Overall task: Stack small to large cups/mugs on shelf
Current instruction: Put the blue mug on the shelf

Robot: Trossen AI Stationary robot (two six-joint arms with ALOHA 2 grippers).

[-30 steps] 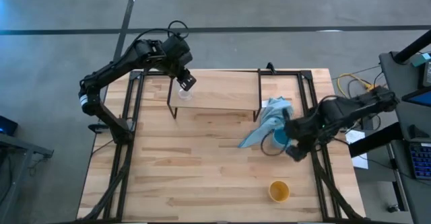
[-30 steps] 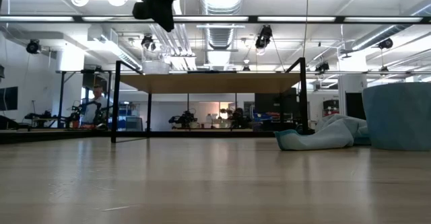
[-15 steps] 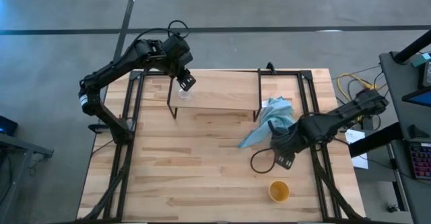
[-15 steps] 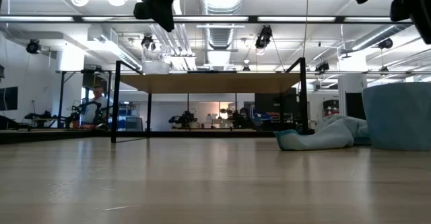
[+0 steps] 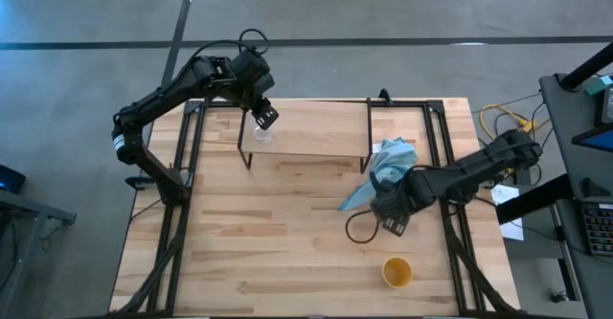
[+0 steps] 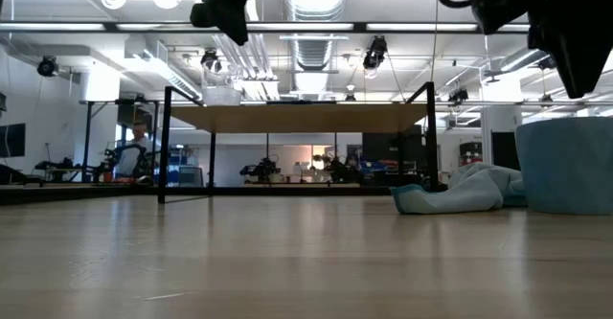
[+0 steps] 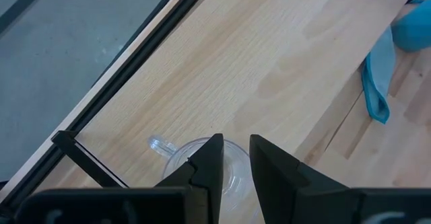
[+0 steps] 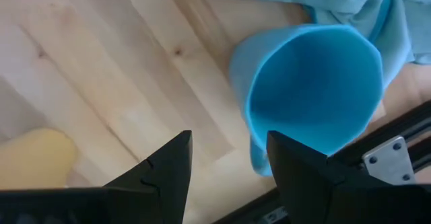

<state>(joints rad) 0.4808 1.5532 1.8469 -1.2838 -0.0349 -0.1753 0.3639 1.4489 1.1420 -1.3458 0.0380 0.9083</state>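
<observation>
The left claw [image 5: 265, 118] hangs over the clear glass [image 7: 202, 163] on the shelf [image 5: 316, 127], fingers narrowly apart, gripping nothing. The right claw [image 8: 225, 160], open and empty, hovers beside the light blue cup [image 8: 313, 93]; closing off-centre could tip it onto the cloth [image 5: 383, 170]. The yellow-orange cup [image 5: 397, 272] sits on the near tabletop [image 5: 249, 233].

A light blue cloth [image 5: 381, 170] lies crumpled right of centre on the wooden tabletop [image 5: 278, 242]. Right edge: yellow cables [image 5: 500, 120] and a dark desk [image 5: 579, 118]. Grey floor [image 5: 316, 12] fills the top.
</observation>
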